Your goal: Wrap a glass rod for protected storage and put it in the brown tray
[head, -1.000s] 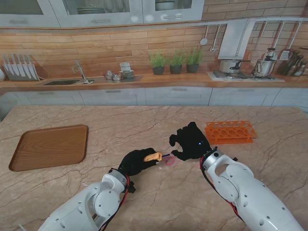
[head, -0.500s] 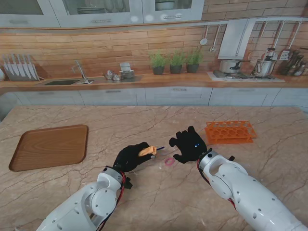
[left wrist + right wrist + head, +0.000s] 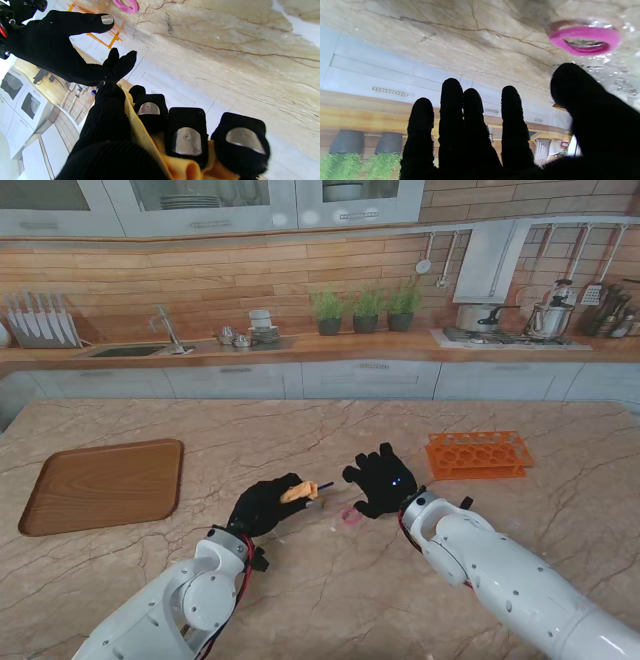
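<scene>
Left hand [image 3: 265, 505] grips a yellow-wrapped rod [image 3: 296, 493], tip toward 3 o'clock; right hand [image 3: 380, 480] spread wide, holding nothing; pink ring [image 3: 351, 517] on the counter [image 3: 330, 590] between them.

I see stand view bright, evenly lit, sharp; soft shadows under arms on beige marble table [image 3: 330, 600]. Right wrist view backlit: black-gloved right hand [image 3: 480, 140] mere silhouette, glare specks beside pink rubber ring [image 3: 585, 41]. Left wrist view: near fingertips [image 3: 186, 140] slightly soft, cabinets overexposed.
</scene>
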`<state>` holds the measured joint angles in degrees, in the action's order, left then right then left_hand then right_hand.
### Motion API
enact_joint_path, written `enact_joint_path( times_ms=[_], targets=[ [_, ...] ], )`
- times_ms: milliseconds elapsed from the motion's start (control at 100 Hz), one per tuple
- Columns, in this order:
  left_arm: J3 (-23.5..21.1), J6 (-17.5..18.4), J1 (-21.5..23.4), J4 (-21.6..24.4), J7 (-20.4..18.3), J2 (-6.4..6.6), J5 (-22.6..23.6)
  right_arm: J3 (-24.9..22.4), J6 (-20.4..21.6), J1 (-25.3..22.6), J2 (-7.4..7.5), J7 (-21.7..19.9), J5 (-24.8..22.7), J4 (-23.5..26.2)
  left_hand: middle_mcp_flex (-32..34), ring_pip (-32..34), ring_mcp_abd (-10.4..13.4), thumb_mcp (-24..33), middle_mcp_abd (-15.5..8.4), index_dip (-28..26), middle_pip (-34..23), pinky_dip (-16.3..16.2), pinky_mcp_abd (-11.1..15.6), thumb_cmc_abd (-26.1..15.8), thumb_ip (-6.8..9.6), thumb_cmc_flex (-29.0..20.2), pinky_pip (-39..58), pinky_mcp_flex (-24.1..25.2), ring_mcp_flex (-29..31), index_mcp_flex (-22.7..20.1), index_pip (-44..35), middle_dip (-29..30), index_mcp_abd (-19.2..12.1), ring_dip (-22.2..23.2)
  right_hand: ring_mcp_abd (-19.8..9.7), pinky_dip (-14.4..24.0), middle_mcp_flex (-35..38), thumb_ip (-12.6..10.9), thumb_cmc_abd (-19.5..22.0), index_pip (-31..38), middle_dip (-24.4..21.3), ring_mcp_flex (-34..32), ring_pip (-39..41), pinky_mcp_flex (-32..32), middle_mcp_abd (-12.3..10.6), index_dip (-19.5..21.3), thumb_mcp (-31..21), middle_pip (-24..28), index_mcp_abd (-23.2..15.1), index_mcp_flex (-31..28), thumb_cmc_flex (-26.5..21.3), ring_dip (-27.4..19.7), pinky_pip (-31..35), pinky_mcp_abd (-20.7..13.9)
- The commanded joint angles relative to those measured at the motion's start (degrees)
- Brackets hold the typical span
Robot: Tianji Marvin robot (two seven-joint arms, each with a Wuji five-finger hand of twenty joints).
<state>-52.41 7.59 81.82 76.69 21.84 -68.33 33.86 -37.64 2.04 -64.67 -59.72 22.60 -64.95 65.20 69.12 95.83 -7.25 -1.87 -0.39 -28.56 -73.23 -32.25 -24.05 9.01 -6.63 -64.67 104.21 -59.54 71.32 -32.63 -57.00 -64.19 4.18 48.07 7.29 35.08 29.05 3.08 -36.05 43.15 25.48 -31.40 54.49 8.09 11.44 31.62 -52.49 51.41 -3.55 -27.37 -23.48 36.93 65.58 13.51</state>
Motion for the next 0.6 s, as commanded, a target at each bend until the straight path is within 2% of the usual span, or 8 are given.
enact_joint_path(
  times_ms=[0,260,590],
  targets=[
    [-0.13,-0.30,0.60,0.52,-0.50,-0.03,-0.39,0.72,-0.37,0.64,-0.97,-0.15,0.27,-0.51,2.39,5.03,0.20,0.51,-2.45,0.76,-3.63,0.57,-1.18,-2.12,1.94,-4.24,10.62,-1.41,1.46,0.19,-1.90,0.11,0.34,0.17,0.57,-0.72,-1.98,-1.95,-2.07,1.01,-0.27,1.79,0.95,-0.41,1.67,0.07,-1.40,1.22,1.22,2.14,-0.26,-0.49,1.70,0.40],
    [-0.32,-0.60,0.86,0.71,-0.63,-0.01,-0.50,3.03,-0.58,1.68,-1.45,-0.92,2.18,-1.82,2.46,5.04,0.01,0.58,-2.23,0.99,-3.63,0.63,-1.43,-2.11,1.86,-4.20,10.58,-1.40,1.45,0.22,-1.95,0.29,0.34,0.17,0.55,-1.48,-3.27,-1.92,-2.28,1.33,-0.32,2.27,1.27,-0.66,1.89,-0.42,-1.78,1.50,1.70,3.24,-0.46,-0.78,2.19,0.26],
    [-0.58,-0.61,1.16,1.15,-1.24,0.00,-1.23,3.82,-0.82,0.32,-0.54,-4.14,0.96,0.04,2.36,5.05,-0.13,0.48,-1.88,1.20,-3.56,0.64,-1.69,-2.01,1.69,-4.16,10.53,-1.38,1.45,0.14,-1.86,0.38,0.26,0.17,0.13,-2.25,-5.30,-1.34,-5.50,1.41,-0.50,2.83,1.31,-0.84,1.85,-1.10,-2.48,1.51,2.25,4.91,-2.38,-1.14,2.48,0.26]
  ],
)
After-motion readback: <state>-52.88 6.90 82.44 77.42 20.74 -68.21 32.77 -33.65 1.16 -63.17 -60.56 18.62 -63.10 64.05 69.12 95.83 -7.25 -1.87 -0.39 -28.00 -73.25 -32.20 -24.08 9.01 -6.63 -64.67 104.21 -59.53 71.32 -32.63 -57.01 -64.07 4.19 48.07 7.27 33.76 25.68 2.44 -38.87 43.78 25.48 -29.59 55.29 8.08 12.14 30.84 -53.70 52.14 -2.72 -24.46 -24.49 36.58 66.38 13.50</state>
